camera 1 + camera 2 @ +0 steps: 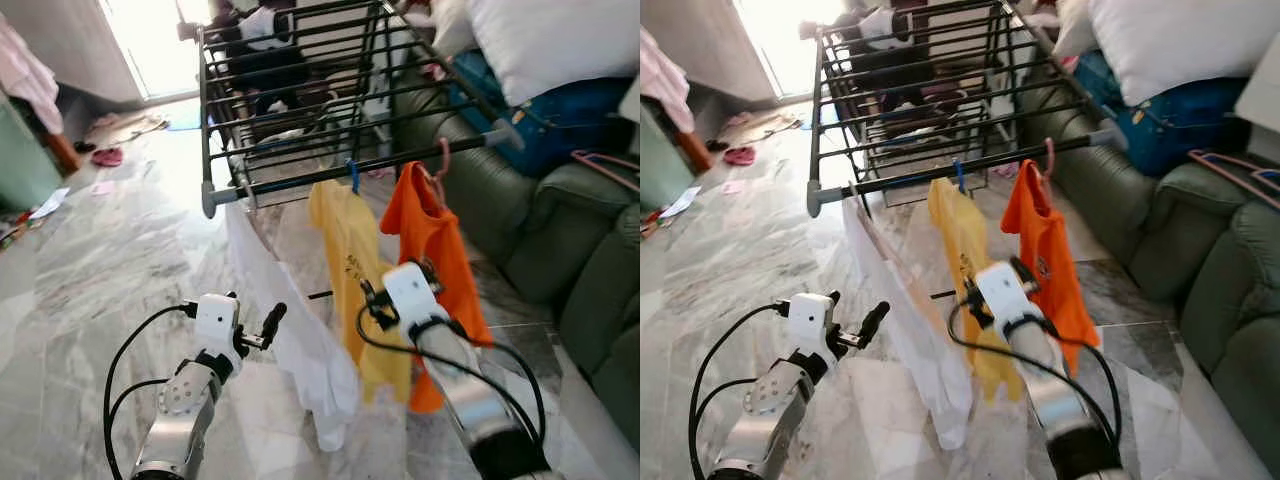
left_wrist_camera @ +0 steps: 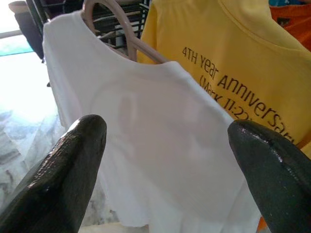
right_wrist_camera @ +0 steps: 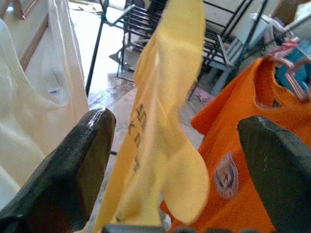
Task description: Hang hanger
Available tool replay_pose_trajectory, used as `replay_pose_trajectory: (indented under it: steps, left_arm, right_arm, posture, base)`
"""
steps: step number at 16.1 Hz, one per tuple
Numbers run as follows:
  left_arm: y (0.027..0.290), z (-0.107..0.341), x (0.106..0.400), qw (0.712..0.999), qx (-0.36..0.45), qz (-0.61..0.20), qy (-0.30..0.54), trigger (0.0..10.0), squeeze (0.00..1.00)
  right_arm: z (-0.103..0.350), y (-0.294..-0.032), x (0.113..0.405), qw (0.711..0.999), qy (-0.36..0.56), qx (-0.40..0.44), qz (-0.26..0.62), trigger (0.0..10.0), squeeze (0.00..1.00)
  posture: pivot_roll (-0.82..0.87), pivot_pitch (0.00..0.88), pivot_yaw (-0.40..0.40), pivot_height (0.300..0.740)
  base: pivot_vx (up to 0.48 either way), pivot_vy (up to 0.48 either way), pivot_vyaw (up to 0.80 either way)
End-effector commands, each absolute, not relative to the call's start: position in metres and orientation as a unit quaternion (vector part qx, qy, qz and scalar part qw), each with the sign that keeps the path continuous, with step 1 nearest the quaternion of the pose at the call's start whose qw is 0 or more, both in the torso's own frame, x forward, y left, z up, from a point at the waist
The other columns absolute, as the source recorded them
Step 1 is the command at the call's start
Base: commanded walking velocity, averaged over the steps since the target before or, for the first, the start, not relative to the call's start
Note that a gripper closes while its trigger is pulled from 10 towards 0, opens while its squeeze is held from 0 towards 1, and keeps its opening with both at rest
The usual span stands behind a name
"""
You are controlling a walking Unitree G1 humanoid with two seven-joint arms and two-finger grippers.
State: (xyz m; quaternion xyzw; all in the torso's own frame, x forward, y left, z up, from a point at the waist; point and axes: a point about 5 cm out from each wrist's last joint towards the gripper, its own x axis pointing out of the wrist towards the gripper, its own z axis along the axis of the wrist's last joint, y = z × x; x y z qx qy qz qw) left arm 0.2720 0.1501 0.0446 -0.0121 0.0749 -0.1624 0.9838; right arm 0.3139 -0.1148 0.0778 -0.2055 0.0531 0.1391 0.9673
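Your rack [image 1: 300, 100] stands by the sofa [image 1: 560, 230]. White shirt [image 1: 300, 340], yellow shirt [image 1: 350, 260] and orange shirt [image 1: 430, 240] hang off its front rail, orange on a pink hanger [image 1: 440, 160]. Left gripper [image 2: 165, 160] spread wide facing white; right gripper [image 3: 175, 170] wide, empty, facing yellow.

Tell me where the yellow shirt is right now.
In the head views the yellow shirt hangs from the drying rack's front rail, between the white shirt toward the robot's left and the orange shirt toward its right, just beyond the right gripper.
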Motion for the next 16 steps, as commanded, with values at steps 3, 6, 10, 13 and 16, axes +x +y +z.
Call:
replay_pose_trajectory:
  steps: [3,6,10,13,16]
  left_arm:
    - [0.152,0.046,0.267,0.978,-0.009,-0.191,0.083,10.0,0.0]
    - [0.154,0.051,0.256,0.972,-0.026,-0.22,0.076,10.0,0.0]
    - [0.157,0.052,0.233,0.958,-0.014,-0.268,0.096,10.0,0.0]
    - [0.162,0.054,0.22,0.956,-0.011,-0.272,0.108,10.0,0.0]
    - [0.167,0.057,0.215,0.957,-0.004,-0.268,0.113,10.0,0.0]
  right_arm:
    - [0.086,-0.12,0.338,0.961,0.07,-0.238,0.12,10.0,0.0]
    - [0.093,-0.146,0.358,0.957,0.094,-0.261,0.084,10.0,0.0]
    - [0.086,-0.161,0.365,0.953,0.143,-0.255,0.085,10.0,0.0]
    - [0.088,-0.164,0.369,0.944,0.155,-0.274,0.1,10.0,0.0]
    - [0.091,-0.165,0.371,0.941,0.159,-0.28,0.108,10.0,0.0]
  posture:
    - [-0.17,0.019,0.139,0.74]
    - [-0.13,0.036,0.127,0.74]
    - [-0.07,0.075,0.124,0.74]
    - [-0.02,0.098,0.119,0.74]
    - [0.0,0.101,0.114,0.74]
  base:
    - [0.0,0.0,0.0]
    - [0.0,0.0,0.0]
    - [0.0,0.0,0.0]
    - [0.0,0.0,0.0]
    - [0.0,0.0,0.0]
